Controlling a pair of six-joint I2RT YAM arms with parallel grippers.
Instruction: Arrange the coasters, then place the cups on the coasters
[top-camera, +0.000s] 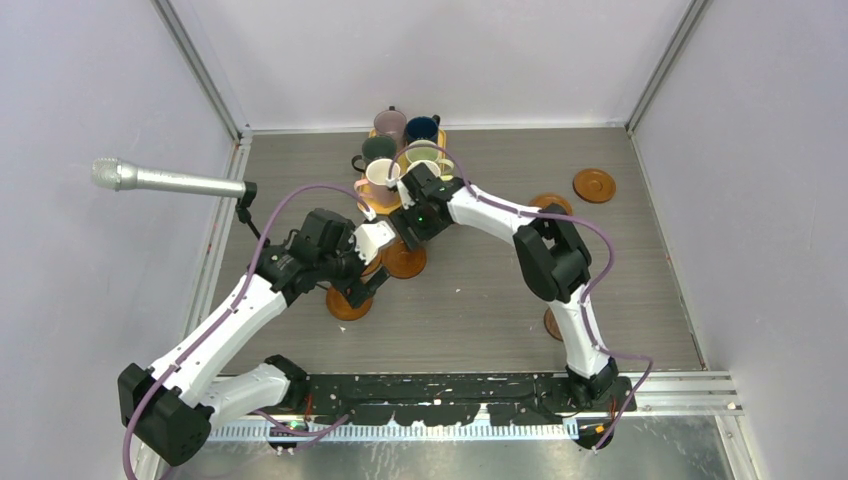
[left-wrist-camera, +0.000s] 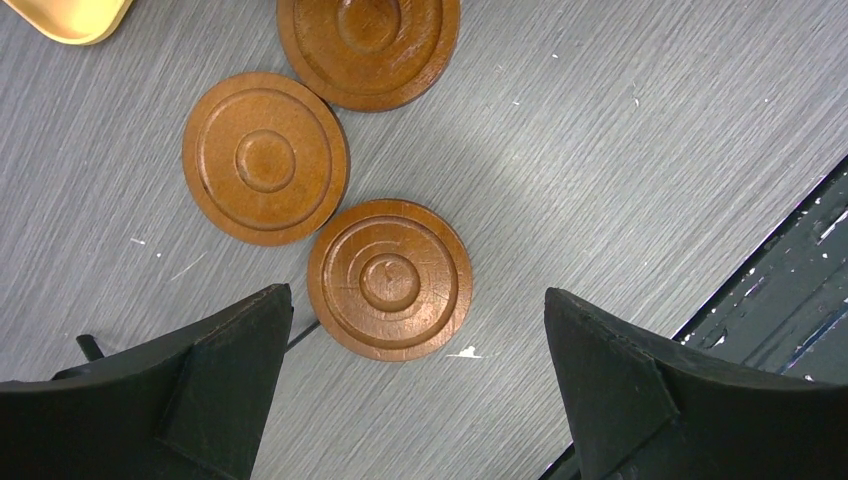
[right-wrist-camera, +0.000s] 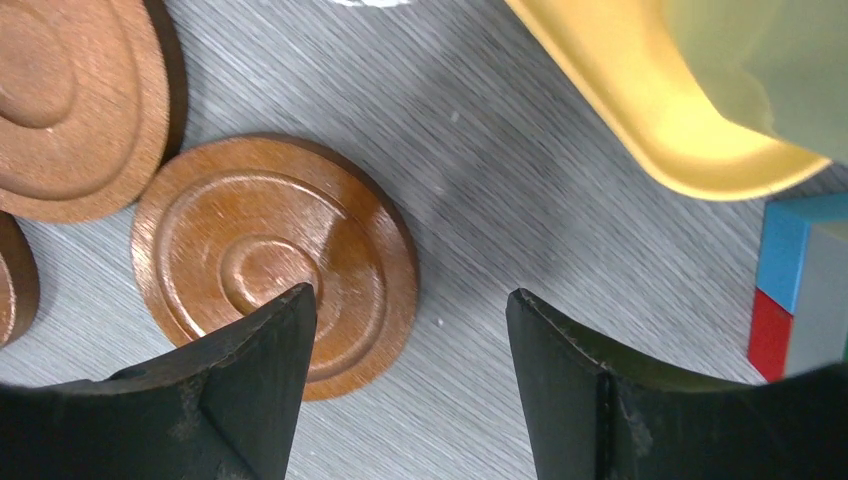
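Several cups (top-camera: 405, 148) stand bunched on a yellow tray (top-camera: 378, 203) at the back centre. Brown round coasters lie on the table: three close together, one (left-wrist-camera: 390, 278) just ahead of my left gripper (left-wrist-camera: 417, 293), the others (left-wrist-camera: 265, 157) (left-wrist-camera: 368, 45) beyond. The left gripper (top-camera: 362, 287) hangs open above a coaster, holding nothing. My right gripper (right-wrist-camera: 410, 293) is open and empty too, its left finger over a coaster (right-wrist-camera: 275, 262) beside the tray (right-wrist-camera: 640, 100). From above, one more coaster (top-camera: 594, 185) lies at the back right and others are half hidden by the right arm.
A multicoloured cube (right-wrist-camera: 800, 280) sits by the tray's corner. A silver microphone (top-camera: 160, 180) on a stand juts in from the left. Both arms reach in over the table. A black rail (top-camera: 450, 390) runs along the near edge, and walls close in the three other sides.
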